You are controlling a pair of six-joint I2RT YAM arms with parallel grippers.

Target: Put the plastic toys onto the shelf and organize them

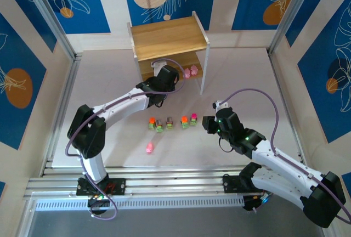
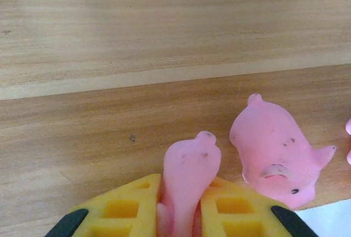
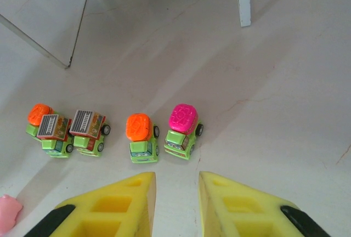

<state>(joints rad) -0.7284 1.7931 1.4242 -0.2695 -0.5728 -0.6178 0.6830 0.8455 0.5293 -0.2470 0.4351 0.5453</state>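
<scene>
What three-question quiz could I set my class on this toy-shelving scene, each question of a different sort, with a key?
1. True or false: the left gripper is shut on a pink pig at the shelf.
2. Where do the five green trucks stand? A) on the shelf's top board; B) in a row on the table; C) on the shelf's lower board.
3. How many pigs lie on the table itself?
Key: 1 true; 2 B; 3 one, the lone pig, nearer the arm bases than the trucks.
</scene>
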